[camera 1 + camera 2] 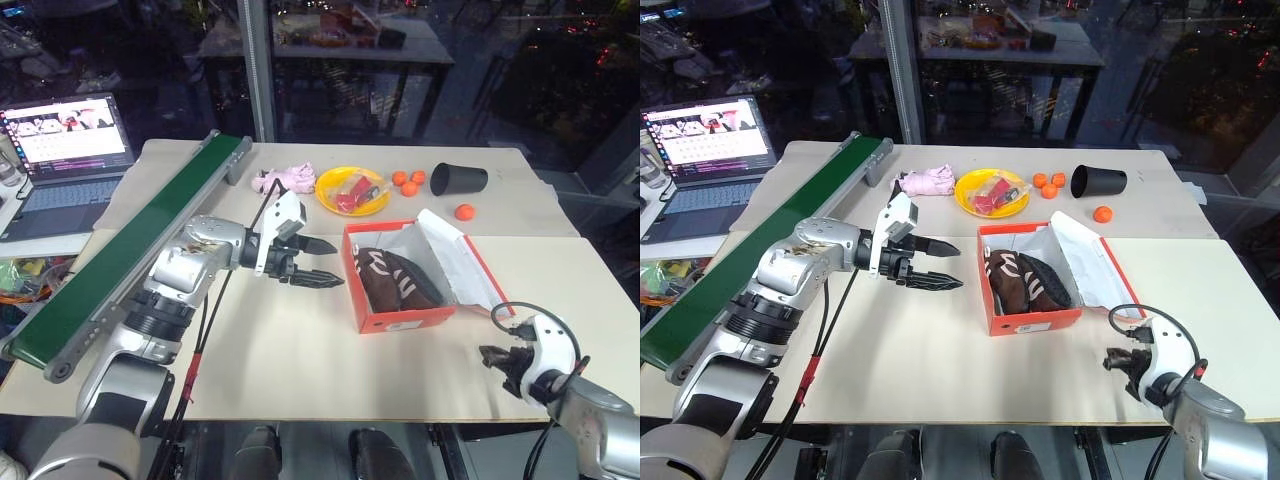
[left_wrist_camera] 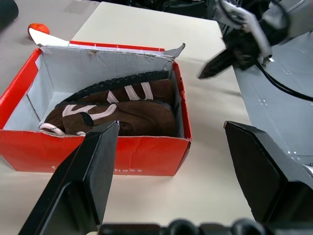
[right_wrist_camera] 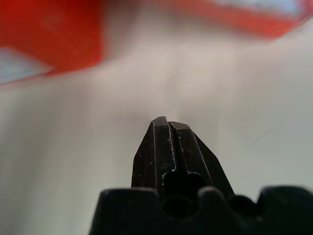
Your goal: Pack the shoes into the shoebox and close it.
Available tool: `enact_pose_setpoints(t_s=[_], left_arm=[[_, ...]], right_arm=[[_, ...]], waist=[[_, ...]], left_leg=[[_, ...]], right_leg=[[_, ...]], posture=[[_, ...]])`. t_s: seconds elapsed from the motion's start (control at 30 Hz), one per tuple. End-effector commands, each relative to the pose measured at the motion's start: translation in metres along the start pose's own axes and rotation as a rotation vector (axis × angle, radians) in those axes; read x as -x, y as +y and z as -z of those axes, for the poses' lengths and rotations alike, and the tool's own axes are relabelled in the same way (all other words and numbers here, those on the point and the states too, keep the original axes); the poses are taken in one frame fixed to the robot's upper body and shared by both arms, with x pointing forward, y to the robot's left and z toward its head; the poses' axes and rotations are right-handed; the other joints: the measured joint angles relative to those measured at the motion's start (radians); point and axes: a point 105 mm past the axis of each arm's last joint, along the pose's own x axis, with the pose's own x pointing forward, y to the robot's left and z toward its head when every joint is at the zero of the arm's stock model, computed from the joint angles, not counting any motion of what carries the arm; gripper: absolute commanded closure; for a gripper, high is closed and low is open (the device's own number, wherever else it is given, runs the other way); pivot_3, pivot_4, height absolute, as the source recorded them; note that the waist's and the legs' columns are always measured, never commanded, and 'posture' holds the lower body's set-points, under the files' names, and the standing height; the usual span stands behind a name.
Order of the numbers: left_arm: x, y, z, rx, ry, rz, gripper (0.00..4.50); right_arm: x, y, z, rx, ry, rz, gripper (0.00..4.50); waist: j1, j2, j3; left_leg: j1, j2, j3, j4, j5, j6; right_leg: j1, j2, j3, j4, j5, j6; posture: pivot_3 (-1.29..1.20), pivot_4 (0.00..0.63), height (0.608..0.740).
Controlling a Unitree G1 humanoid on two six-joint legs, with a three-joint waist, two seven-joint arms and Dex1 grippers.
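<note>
The orange-red shoebox stands open in the middle of the table, its lid folded back on the right with the white inside up. Both dark brown shoes lie inside it side by side, their white markings showing. My left gripper hovers open just left of the box, pointing at its side wall, with nothing between its fingers. My right gripper is low near the table's front right, shut and empty, a little in front of the box's right corner.
A green conveyor belt runs along the table's left side. Behind the box lie a pink cloth bundle, a yellow bowl with red items, small orange balls and a tipped black cup. A laptop sits far left.
</note>
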Motion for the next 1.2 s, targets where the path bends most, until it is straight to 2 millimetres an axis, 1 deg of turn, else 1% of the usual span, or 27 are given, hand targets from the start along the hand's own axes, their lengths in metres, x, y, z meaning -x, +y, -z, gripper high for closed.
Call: enact_pose_setpoints(t_s=[0.03, 0.1, 0.17, 0.27, 0.4, 0.47, 0.6, 0.83, 0.93, 1.0, 1.03, 1.17, 1.2], left_arm=[[0.008, 0.002, -0.014, -0.053, -0.024, -0.038, 0.85], [0.01, 0.003, -0.016, -0.057, -0.026, -0.046, 0.85], [0.011, 0.004, -0.017, -0.06, -0.027, -0.054, 0.85], [0.013, 0.004, -0.018, -0.062, -0.027, -0.061, 0.85], [0.014, 0.005, -0.019, -0.062, -0.027, -0.066, 0.85], [0.014, 0.006, -0.019, -0.063, -0.028, -0.067, 0.85], [0.013, 0.006, -0.019, -0.064, -0.03, -0.067, 0.85], [0.012, 0.006, -0.019, -0.064, -0.032, -0.066, 0.85], [0.011, 0.005, -0.019, -0.063, -0.034, -0.067, 0.85], [0.011, 0.006, -0.019, -0.061, -0.035, -0.07, 0.85], [0.011, 0.006, -0.018, -0.061, -0.035, -0.071, 0.85], [0.01, 0.006, -0.017, -0.059, -0.035, -0.07, 0.85], [0.009, 0.006, -0.017, -0.058, -0.035, -0.069, 0.85]], right_arm=[[-0.007, -0.009, -0.02, -0.085, -0.189, 0.033, 4.44], [-0.012, -0.01, -0.022, -0.137, -0.242, 0.031, 4.44], [-0.016, -0.015, -0.023, -0.18, -0.287, 0.043, 4.44], [-0.019, -0.03, -0.022, -0.256, -0.351, 0.096, 4.44], [-0.016, -0.036, -0.031, -0.34, -0.475, 0.108, 4.44], [-0.009, -0.038, -0.038, -0.373, -0.562, 0.104, 4.44], [0.003, -0.034, -0.055, -0.38, -0.685, 0.056, 4.44], [0.013, -0.023, -0.08, -0.357, -0.758, -0.025, 4.44], [0.016, -0.012, -0.089, -0.322, -0.761, -0.076, 4.44], [0.018, 0.012, -0.094, -0.291, -0.734, -0.195, 4.44], [0.019, 0.02, -0.095, -0.282, -0.722, -0.235, 4.44], [0.017, 0.064, -0.081, -0.206, -0.561, -0.458, 4.44], [0.017, 0.071, -0.078, -0.194, -0.531, -0.493, 4.44]], waist=[[0.001, 0.0, 0.0], [0.001, 0.0, 0.0], [0.003, 0.001, 0.0], [0.004, 0.001, 0.0], [0.003, 0.001, 0.0], [0.002, 0.001, 0.0], [-0.002, 0.002, 0.0], [-0.012, 0.002, 0.0], [-0.014, 0.002, 0.0], [-0.015, 0.002, 0.0], [-0.017, 0.002, 0.0], [-0.018, 0.002, 0.0], [-0.018, 0.002, 0.0]], left_leg=[[0.0, 0.0, 0.0, 0.0, 0.0, 0.0], [0.0, 0.0, 0.0, 0.0, 0.0, 0.0], [0.0, 0.0, 0.0, 0.0, 0.0, 0.0], [0.0, 0.0, 0.0, 0.0, 0.0, 0.0], [0.0, 0.0, 0.0, 0.0, 0.0, 0.0], [0.0, 0.0, 0.0, -0.001, 0.0, 0.0], [0.0, 0.0, 0.0, 0.0, 0.0, 0.0], [0.0, 0.0, 0.0, 0.0, 0.0, 0.0], [0.0, 0.0, 0.0, 0.0, 0.0, 0.0], [0.0, 0.0, 0.0, 0.0, 0.0, 0.0], [0.0, 0.0, 0.0, 0.0, 0.0, 0.0], [0.0, 0.0, 0.0, 0.0, 0.0, 0.0], [0.0, 0.0, 0.0, 0.0, 0.0, 0.0]], right_leg=[[0.0, 0.0, 0.0, 0.0, 0.0, 0.0], [0.0, 0.0, 0.0, 0.0, 0.0, 0.0], [0.0, 0.0, 0.0, 0.0, 0.0, 0.001], [0.0, 0.0, 0.0, 0.0, 0.001, 0.001], [0.0, 0.0, 0.0, 0.0, 0.001, 0.001], [0.0, 0.0, 0.0, 0.0, 0.001, 0.001], [0.0, 0.0, 0.0, 0.0, 0.001, 0.001], [0.001, 0.0, 0.0, 0.0, 0.001, 0.001], [0.001, 0.0, 0.0, 0.0, 0.001, 0.001], [0.001, 0.0, 0.0, 0.0, 0.001, 0.001], [0.001, 0.0, 0.0, 0.0, 0.001, 0.001], [0.001, 0.0, 0.0, 0.001, 0.001, 0.001], [0.001, 0.0, 0.0, 0.001, 0.001, 0.001]], posture=[[0.0, 0.15, 0.74], [0.0, 0.15, 0.74], [0.0, 0.15, 0.74], [0.0, 0.15, 0.74], [0.0, 0.15, 0.74], [0.0, 0.15, 0.74], [0.0, 0.15, 0.74], [0.0, 0.15, 0.74], [0.0, 0.15, 0.74], [0.0, 0.15, 0.74], [0.0, 0.15, 0.74], [0.0, 0.15, 0.74], [0.0, 0.15, 0.74]])
